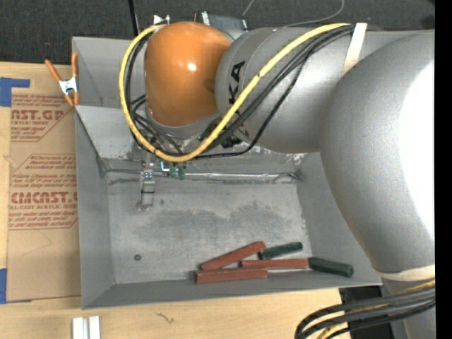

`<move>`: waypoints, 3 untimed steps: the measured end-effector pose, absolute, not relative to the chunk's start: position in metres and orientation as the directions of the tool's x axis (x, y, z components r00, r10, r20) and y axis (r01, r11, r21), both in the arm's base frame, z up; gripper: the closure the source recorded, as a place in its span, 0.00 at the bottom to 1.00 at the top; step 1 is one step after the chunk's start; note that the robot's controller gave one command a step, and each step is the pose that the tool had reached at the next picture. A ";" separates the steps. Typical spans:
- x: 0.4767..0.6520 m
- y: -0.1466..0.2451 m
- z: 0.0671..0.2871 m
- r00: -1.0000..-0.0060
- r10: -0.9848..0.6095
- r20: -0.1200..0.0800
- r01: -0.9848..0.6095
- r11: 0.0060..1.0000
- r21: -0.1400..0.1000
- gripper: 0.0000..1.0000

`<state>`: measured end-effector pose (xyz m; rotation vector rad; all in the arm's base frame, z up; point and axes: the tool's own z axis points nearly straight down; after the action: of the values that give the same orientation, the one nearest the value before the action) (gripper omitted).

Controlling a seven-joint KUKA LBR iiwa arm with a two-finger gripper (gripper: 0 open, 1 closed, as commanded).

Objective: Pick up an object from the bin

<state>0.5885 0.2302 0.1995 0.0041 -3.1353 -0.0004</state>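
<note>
1. The arm (304, 83) comes in from the right and covers most of the back of the bin (95, 210). Its orange cover (180, 69) sits over the back left part, with a yellow cable (233, 111) looped around it.
2. The claw (146, 189) pokes out below the orange cover, over bare grey floor in the back left area, close to the back wall. Honestly I can't tell if it's released or clenched, it's just too small and thin from this angle. Nothing visible in it.
3. The stuff to pick is all up front by the near wall, right of the middle: three long red-brown sticks and two dark green ones lying flat in a loose bunch.
4. The upper stick (233, 256) is angled and has a separate dark green one by its right end (284, 249). The middle stick (275, 264) runs off to the right, also with a separate green one at its end. The lowest stick (232, 276) lies right along the front wall, touching the other two red-brown ones.
5. The bunch is well apart from the claw, diagonally across the floor.
6. There's a tiny dark speck (138, 257) on the floor towards the front left.
</note>
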 end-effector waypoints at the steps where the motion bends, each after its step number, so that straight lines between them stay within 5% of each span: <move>1: 0.570 0.178 0.067 -0.889 -0.458 0.003 -0.458 0.889 0.001 0.00; 2: 0.545 0.061 0.152 -0.901 -0.434 -0.004 -0.434 0.901 -0.004 0.00; 3: 0.513 -0.024 0.108 -0.668 -0.744 0.002 -0.744 0.668 0.002 0.00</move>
<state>0.5125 -0.0237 0.1081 1.2795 -2.8669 -0.0012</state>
